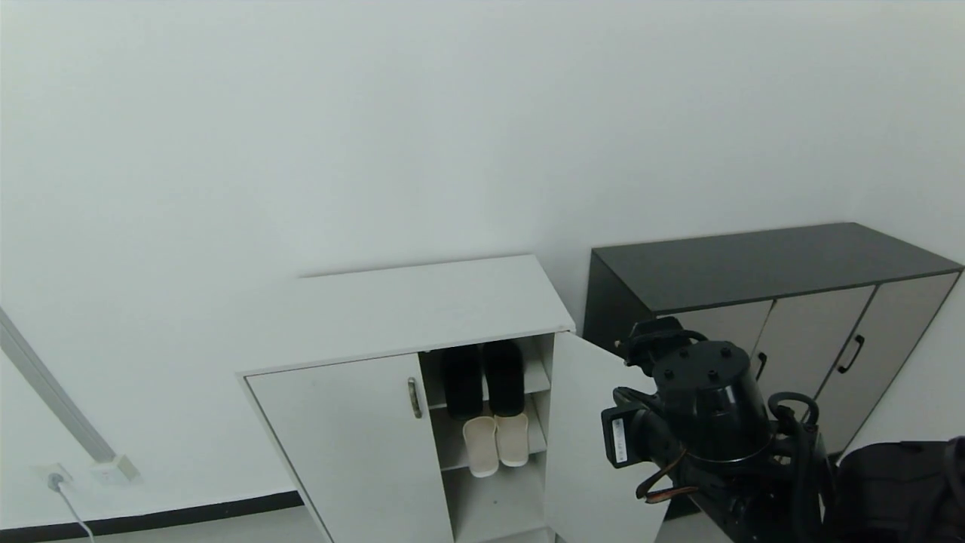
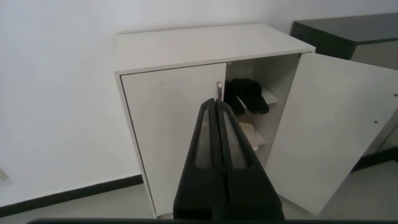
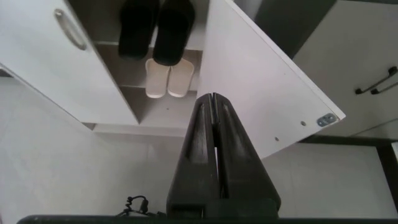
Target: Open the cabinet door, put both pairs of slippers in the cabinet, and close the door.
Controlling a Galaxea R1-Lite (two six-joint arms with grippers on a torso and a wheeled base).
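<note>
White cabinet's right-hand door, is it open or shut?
Open. The right door is swung outward, exposing shelves with black slippers above and cream slippers below; the left door is shut.

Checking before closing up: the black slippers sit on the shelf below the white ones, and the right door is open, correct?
No: the black slippers sit on the shelf above the white slippers, per the head view. The right door is open.
</note>
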